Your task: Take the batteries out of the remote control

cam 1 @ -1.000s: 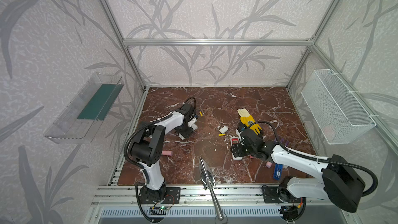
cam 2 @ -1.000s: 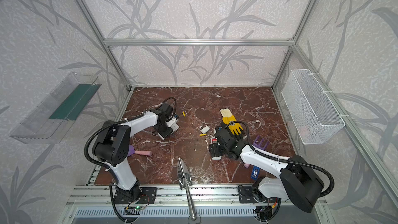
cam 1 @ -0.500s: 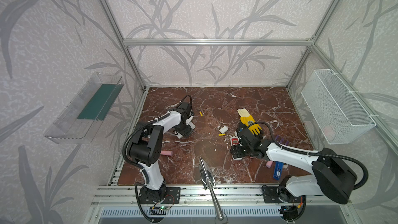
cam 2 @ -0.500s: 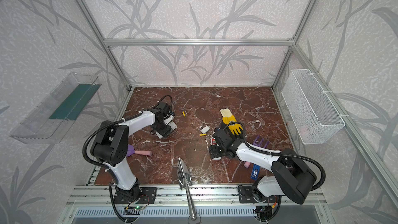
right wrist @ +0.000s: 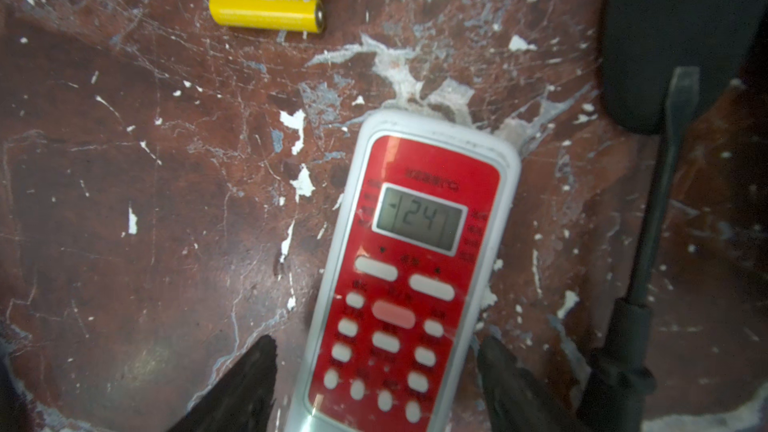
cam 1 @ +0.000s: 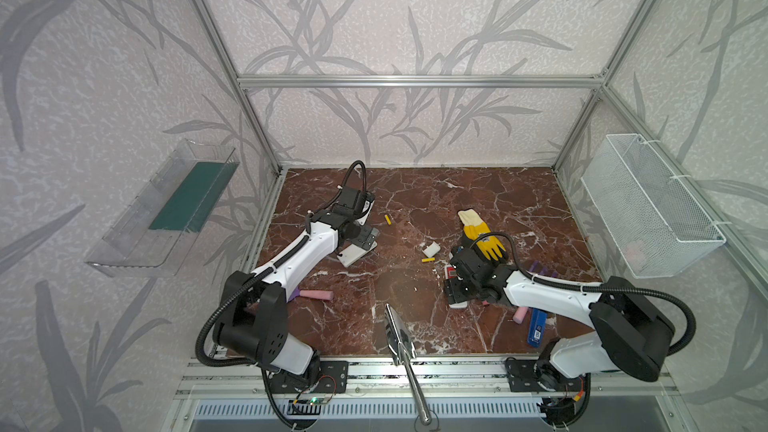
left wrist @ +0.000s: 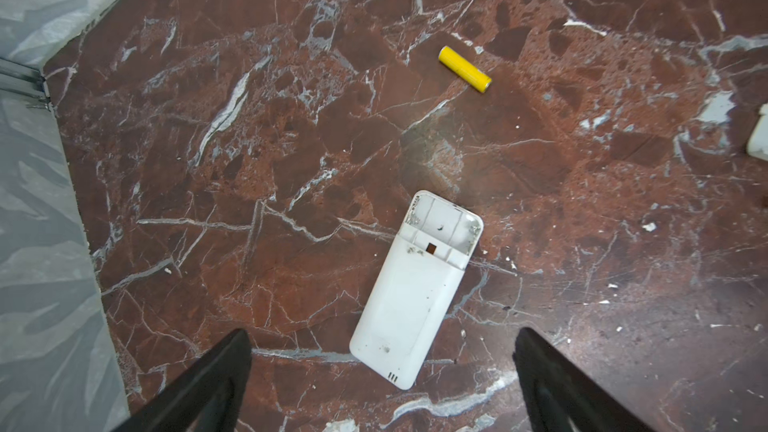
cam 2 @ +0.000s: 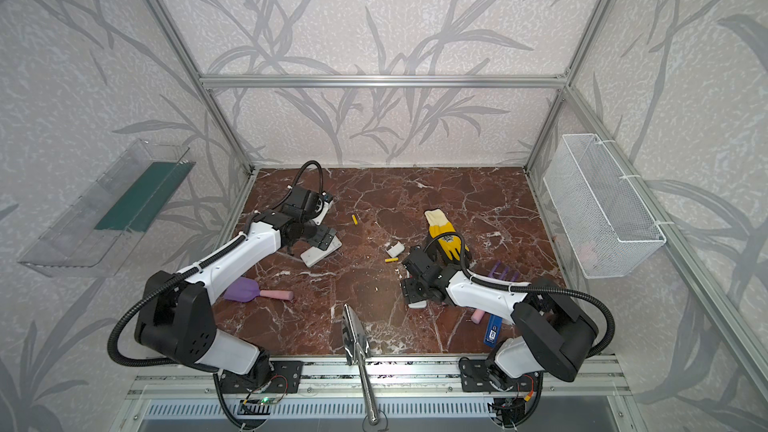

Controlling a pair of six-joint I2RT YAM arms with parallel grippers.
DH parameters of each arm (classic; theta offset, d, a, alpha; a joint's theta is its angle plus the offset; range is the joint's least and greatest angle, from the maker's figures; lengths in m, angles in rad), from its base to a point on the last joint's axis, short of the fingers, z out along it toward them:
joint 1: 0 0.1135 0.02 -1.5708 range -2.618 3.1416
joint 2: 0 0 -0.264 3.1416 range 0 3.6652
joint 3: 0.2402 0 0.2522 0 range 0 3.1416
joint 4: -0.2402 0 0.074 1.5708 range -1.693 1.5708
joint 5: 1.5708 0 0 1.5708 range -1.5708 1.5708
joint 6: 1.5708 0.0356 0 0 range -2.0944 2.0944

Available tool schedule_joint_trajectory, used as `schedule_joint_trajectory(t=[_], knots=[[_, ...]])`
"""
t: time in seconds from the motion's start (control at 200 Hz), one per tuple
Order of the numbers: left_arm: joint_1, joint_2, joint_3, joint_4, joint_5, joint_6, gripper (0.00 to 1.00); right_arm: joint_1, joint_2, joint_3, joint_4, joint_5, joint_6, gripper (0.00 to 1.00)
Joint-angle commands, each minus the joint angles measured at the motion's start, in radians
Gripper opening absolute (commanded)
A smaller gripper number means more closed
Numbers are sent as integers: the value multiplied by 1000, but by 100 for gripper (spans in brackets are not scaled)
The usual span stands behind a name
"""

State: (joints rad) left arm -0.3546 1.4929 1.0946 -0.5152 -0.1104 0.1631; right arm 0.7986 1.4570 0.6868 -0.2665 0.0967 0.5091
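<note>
Left jaws: wide, empty.
Right jaws: apart, straddling red remote [right wrist: 409, 268].
Risk: lopsided pinch could skid it against screwdriver [right wrist: 664, 184].

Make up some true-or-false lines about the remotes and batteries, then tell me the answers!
1. The white remote lies face down with its battery slot empty. True.
2. The left pincer is squeezing the white remote. False: it is open and holds nothing.
3. The red remote shows 24 on its screen. True.
4. The battery near the red remote is green. False: that battery is yellow.
</note>
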Motion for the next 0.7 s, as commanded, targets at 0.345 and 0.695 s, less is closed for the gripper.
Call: schedule_joint_trajectory(t=[0.345, 0.695], knots=[[-32, -182, -165, 258, 100, -230, 99, 39, 75, 31, -54, 73, 46, 66], [-75, -139, -120, 131, 257, -267, 99, 58, 2, -26, 93, 7, -71, 40]])
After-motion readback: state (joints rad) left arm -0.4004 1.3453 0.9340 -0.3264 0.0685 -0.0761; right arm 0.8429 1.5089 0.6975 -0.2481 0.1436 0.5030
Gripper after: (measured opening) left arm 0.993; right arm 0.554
